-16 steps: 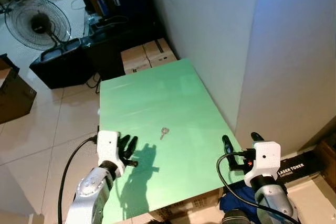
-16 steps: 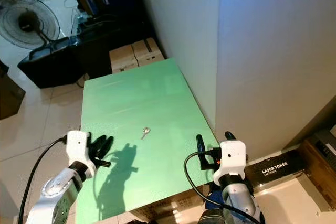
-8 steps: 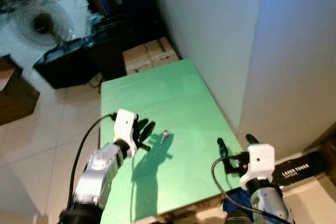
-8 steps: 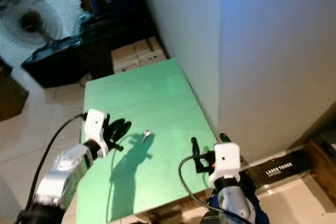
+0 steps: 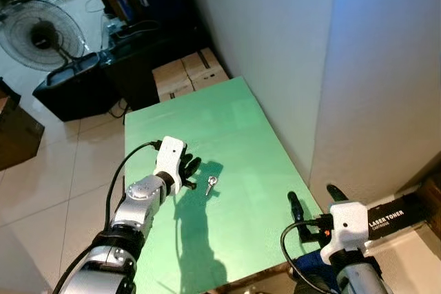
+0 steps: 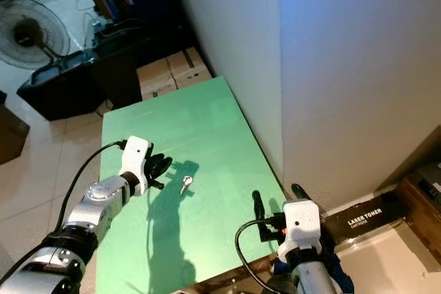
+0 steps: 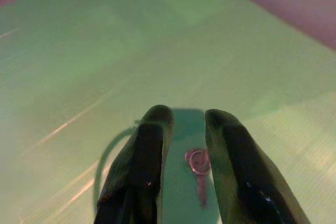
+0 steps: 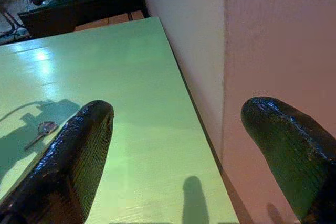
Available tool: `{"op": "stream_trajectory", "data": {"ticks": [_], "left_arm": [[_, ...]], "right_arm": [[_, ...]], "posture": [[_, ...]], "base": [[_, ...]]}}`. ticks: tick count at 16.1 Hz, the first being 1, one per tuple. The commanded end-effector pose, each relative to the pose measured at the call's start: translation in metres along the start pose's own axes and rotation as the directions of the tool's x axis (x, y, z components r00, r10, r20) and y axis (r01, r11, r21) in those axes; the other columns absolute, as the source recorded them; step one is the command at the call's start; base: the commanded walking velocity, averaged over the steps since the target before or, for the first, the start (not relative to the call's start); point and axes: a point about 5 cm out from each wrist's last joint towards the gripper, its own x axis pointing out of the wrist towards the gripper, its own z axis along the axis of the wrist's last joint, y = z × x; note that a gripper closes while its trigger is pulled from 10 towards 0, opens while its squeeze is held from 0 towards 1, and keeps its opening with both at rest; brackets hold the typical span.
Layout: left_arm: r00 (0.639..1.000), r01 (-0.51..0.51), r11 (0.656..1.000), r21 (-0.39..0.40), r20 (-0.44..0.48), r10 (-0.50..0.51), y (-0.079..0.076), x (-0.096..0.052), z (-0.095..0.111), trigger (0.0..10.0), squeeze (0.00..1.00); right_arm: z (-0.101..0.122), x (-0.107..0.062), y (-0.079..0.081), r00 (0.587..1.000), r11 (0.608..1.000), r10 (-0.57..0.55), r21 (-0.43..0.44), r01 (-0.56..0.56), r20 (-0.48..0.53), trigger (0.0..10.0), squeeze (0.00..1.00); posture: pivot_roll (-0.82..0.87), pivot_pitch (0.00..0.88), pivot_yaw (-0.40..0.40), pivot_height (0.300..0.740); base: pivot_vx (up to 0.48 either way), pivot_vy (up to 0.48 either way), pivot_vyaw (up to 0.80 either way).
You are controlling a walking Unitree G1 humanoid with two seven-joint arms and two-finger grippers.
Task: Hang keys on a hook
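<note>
Left wrist view gives you the left gripper (image 7: 181, 129) w/ fingers (image 7: 149, 145) a narrow gap apart, holding nothing; the key (image 7: 198, 167) lies flat on the green table (image 5: 234, 129) well below them, seen through that gap. Your right gripper (image 8: 178, 129) hangs wide open at the table's near-right corner by the wall (image 5: 275, 46), gripping nothing. Vs 1 s ago, left arm has reached fwd from the table's left edge toward the key, which hasn't moved.
</note>
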Motion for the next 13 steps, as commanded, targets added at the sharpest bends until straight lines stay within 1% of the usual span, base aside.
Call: {"op": "stream_trajectory", "data": {"ticks": [1,2,3,4,5,6,7,9,10,11,13], "left_arm": [[0.997,-0.070,0.996,-0.062,0.022,0.071,0.016,-0.005,0.000,10.0,0.00],[0.994,-0.084,0.988,-0.129,0.061,0.092,0.018,-0.006,0.002,10.0,0.00],[0.987,-0.094,0.977,-0.192,0.111,0.117,0.019,-0.007,0.004,10.0,0.00],[0.976,-0.118,0.963,-0.243,0.150,0.157,0.017,-0.011,-0.001,10.0,0.00],[0.971,-0.130,0.956,-0.262,0.160,0.176,0.014,-0.012,-0.006,10.0,0.00],[0.970,-0.156,0.948,-0.277,0.140,0.200,0.009,-0.015,-0.019,10.0,0.00],[0.970,-0.171,0.945,-0.278,0.120,0.210,0.004,-0.019,-0.032,10.0,0.00],[0.972,-0.180,0.940,-0.289,0.097,0.216,-0.008,-0.024,-0.049,10.0,0.00],[0.972,-0.182,0.940,-0.289,0.094,0.217,-0.011,-0.026,-0.053,10.0,0.00],[0.973,-0.182,0.942,-0.282,0.090,0.214,-0.016,-0.028,-0.057,10.0,0.00],[0.979,-0.175,0.958,-0.226,0.066,0.195,-0.019,-0.028,-0.061,10.0,0.00]], "right_arm": [[0.007,0.003,0.002,0.999,1.000,0.001,0.000,-0.002,0.041,10.0,0.00],[0.007,0.007,-0.003,0.999,1.000,-0.007,-0.010,0.007,0.049,10.0,0.00],[0.008,0.016,-0.008,0.999,0.999,0.002,-0.034,-0.001,0.049,10.0,0.00],[0.013,0.026,-0.015,0.998,0.996,0.042,-0.075,-0.038,0.051,10.0,0.00],[0.017,0.031,-0.020,0.997,0.993,0.066,-0.097,-0.061,0.050,10.0,0.00],[0.019,0.035,-0.028,0.995,0.988,0.092,-0.127,-0.087,0.033,10.0,0.00],[0.020,0.040,-0.032,0.994,0.985,0.107,-0.136,-0.103,0.021,10.0,0.00],[0.024,0.044,-0.036,0.990,0.978,0.141,-0.159,-0.137,0.015,10.0,0.00],[0.024,0.045,-0.036,0.988,0.975,0.153,-0.162,-0.149,0.011,10.0,0.00],[0.022,0.046,-0.033,0.985,0.974,0.170,-0.155,-0.168,0.001,10.0,0.00],[0.016,0.043,-0.023,0.982,0.974,0.189,-0.122,-0.190,-0.015,10.0,0.00]], "posture": [[-0.38,0.045,0.280,0.740],[-0.37,0.029,0.263,0.740],[-0.36,0.015,0.223,0.740],[-0.35,0.014,0.172,0.740],[-0.35,0.014,0.159,0.740],[-0.33,0.010,0.097,0.740],[-0.33,0.013,0.085,0.740],[-0.31,0.032,0.024,0.740],[-0.30,0.034,0.019,0.740],[-0.29,0.039,0.021,0.740],[-0.28,0.047,0.030,0.740]], "base": [[0.000,0.000,0.00],[0.000,0.000,0.00],[0.000,0.000,0.00],[0.000,0.000,0.00],[0.000,0.000,0.00],[0.000,0.000,0.00],[0.000,0.000,0.00],[0.000,0.000,0.00],[0.000,0.000,0.00],[0.000,0.000,0.00],[0.000,0.000,0.00]]}}
